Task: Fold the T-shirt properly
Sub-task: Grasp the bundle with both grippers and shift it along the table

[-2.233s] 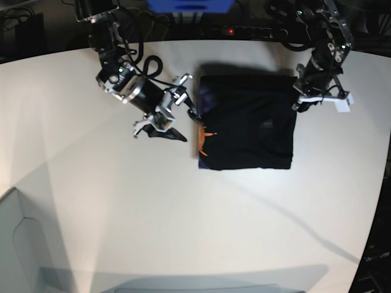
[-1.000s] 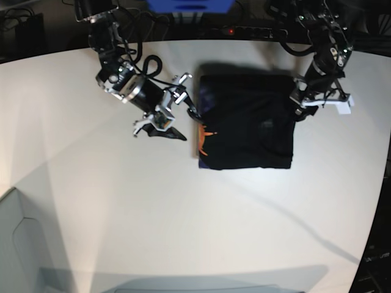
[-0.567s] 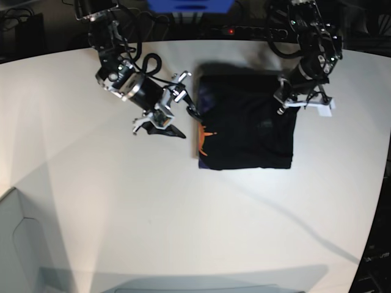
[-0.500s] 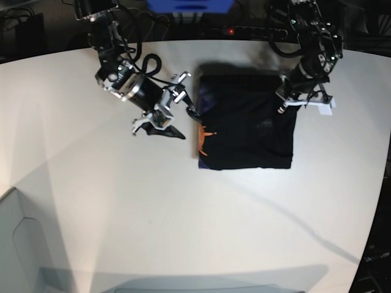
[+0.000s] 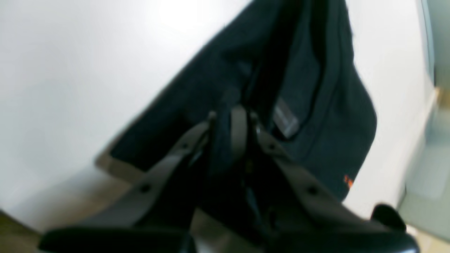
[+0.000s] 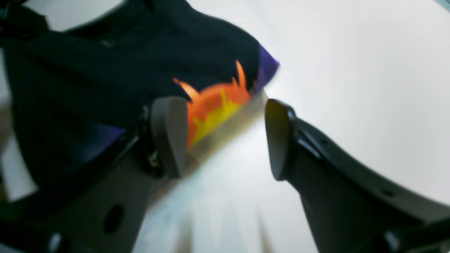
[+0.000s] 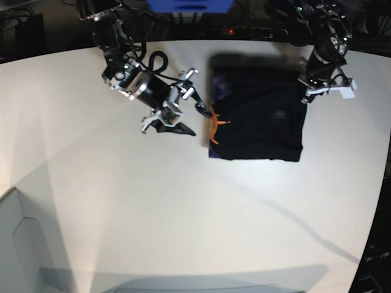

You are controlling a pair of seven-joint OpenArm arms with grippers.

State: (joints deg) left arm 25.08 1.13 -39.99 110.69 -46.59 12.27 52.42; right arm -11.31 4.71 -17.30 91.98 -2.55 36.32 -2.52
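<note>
T-shirt point(image 5: 316, 116) label (unreadable) point(image 5: 285, 119).

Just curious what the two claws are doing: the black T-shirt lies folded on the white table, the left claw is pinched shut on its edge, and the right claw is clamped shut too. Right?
Not quite. The right gripper is open: the right wrist view shows its fingers spread apart beside the T-shirt, holding nothing. The rest stands: the left gripper is shut on the shirt's edge, on the white table.
</note>
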